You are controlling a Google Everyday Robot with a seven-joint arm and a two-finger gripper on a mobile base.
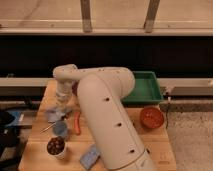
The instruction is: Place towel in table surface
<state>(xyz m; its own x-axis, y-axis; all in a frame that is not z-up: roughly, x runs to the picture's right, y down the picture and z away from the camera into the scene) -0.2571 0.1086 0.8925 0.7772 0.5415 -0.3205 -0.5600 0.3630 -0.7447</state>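
Claw (61, 106) low over towel (53, 116), perhaps touching it.

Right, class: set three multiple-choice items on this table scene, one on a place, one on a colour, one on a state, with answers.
1. Where is the robot's gripper? A over the floor; B at the left of the light brown wooden tabletop, by the soft blue-grey towel; C at the table's right edge.
2. The rectangular tray is: A red; B yellow; C green.
3. The small pale cup at the front is: A upright, holding something dark brown; B tipped over; C empty.
Answers: B, it hangs by the towel; C, its walls are green; A, dark contents show inside.
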